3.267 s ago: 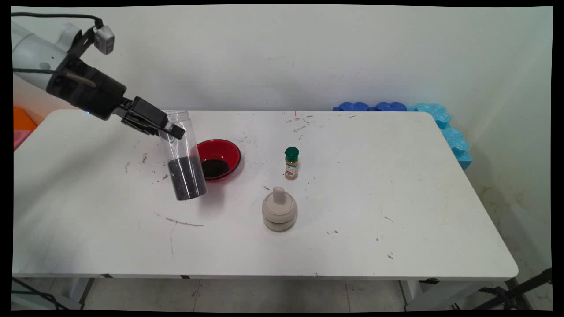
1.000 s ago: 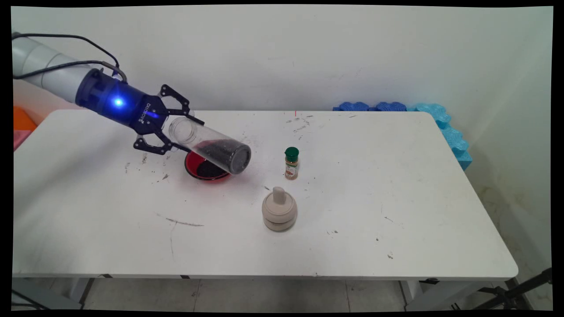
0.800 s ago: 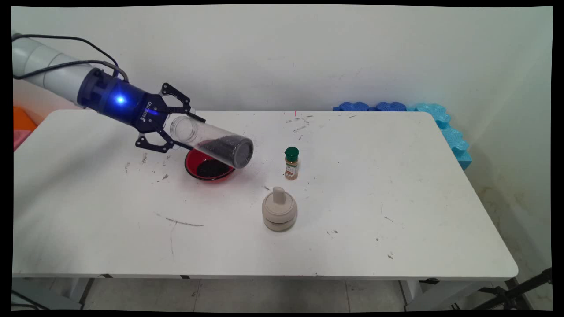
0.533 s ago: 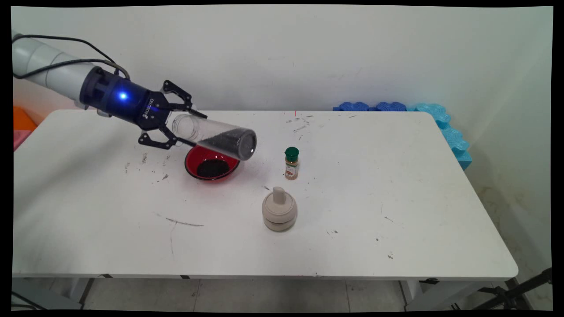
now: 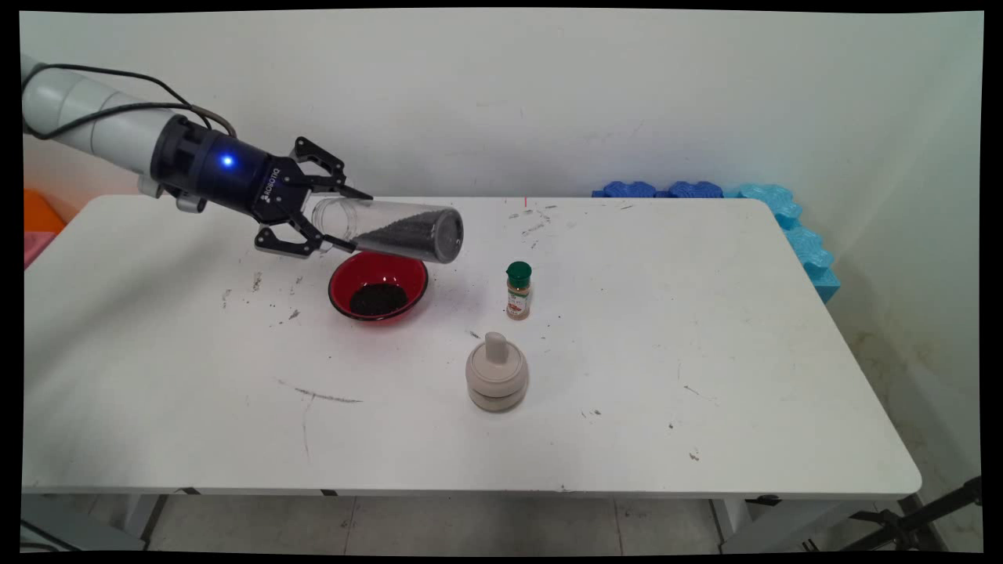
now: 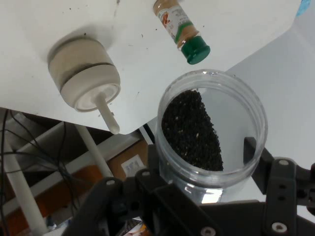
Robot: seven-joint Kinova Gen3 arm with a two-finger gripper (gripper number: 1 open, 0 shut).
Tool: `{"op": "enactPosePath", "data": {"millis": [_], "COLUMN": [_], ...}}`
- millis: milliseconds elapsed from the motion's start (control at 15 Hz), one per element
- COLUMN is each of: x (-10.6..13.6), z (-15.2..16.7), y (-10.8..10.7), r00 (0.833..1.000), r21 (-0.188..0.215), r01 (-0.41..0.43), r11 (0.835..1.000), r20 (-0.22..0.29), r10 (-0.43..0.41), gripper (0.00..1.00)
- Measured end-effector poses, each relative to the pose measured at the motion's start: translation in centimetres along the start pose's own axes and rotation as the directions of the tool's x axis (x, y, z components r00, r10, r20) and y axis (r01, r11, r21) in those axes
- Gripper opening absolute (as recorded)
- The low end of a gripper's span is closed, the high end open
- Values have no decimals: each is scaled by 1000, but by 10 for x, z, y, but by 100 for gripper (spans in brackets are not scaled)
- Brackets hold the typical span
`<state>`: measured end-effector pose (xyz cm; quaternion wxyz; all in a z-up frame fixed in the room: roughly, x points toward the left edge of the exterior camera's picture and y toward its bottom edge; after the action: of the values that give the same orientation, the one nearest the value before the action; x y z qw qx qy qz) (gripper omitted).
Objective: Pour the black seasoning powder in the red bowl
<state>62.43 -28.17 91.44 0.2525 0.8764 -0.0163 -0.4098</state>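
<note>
Not much to read here tbh. The gripper (image 5: 335, 216) body has white lettering on its black side, looks like ROBOTIQ but it's sideways in the main view. The spice bottle (image 5: 518, 291) has a label, print's too small to make out.

Gripper (image 6: 202, 162) clamped on clear jar (image 6: 212, 147), mouth facing the camera, black grains (image 6: 192, 132) banked along its left inner wall. Past the jaws, upper left: beige lidded pot (image 6: 83, 73) with knob. Just above the jar rim: green-capped spice bottle (image 6: 179, 29), on white table (image 6: 59, 19).
</note>
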Motion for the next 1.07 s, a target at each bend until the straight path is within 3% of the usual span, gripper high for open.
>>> {"op": "enactPosePath", "data": {"millis": [1067], "x": [8], "z": [0], "y": [5], "r00": [983], "r21": [-48], "r01": [179], "r11": [983], "r20": [58], "r10": [-177], "gripper": [0]}}
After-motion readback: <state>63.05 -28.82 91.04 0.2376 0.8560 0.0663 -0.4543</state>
